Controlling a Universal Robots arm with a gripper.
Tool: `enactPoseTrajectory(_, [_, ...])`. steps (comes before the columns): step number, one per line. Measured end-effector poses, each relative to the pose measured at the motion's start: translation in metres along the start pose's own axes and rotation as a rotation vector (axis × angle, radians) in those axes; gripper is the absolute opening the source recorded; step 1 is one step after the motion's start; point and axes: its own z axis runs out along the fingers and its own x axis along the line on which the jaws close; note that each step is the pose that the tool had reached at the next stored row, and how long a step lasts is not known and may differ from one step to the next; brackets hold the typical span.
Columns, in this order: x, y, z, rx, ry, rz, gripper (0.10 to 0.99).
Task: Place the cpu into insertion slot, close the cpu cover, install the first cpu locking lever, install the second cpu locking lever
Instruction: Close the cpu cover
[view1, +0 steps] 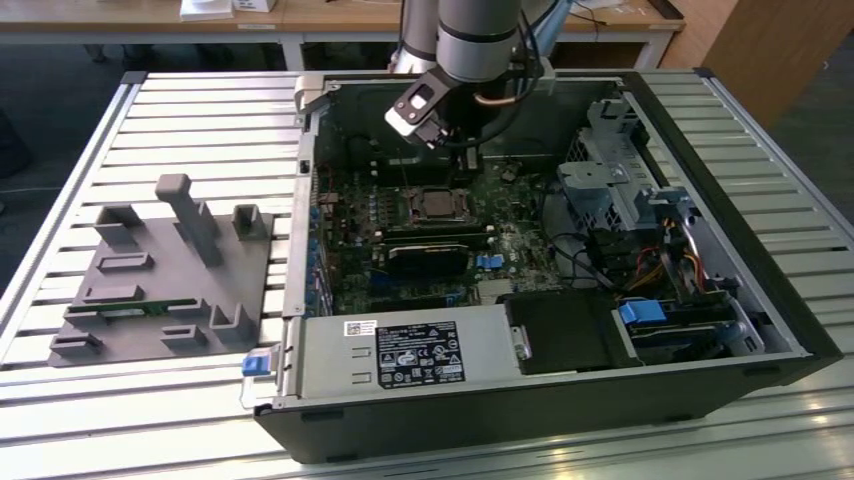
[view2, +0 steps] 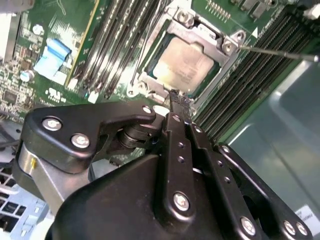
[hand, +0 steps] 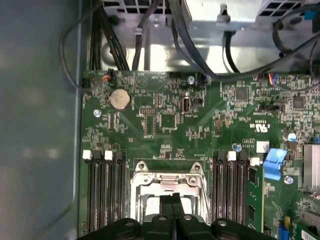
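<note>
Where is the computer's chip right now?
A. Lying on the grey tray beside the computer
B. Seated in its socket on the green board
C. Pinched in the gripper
B: in the second wrist view the cpu sits flat inside the cover frame, and the gripper beside it is shut, holding nothing.

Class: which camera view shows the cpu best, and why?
Second wrist view: the cpu sits near and unobstructed. The exterior view shows it small and distant; in the first wrist view the fingers partly hide it.
</note>
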Motion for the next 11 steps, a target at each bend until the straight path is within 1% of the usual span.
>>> enactPoseTrajectory(6, [-0.0002,-0.0041,0.0105,0.000,0.0001,0.000,0.106])
enactPoseTrajectory(11, [-0.0003,-0.0065,0.0143,0.000,0.0000,0.000,0.106])
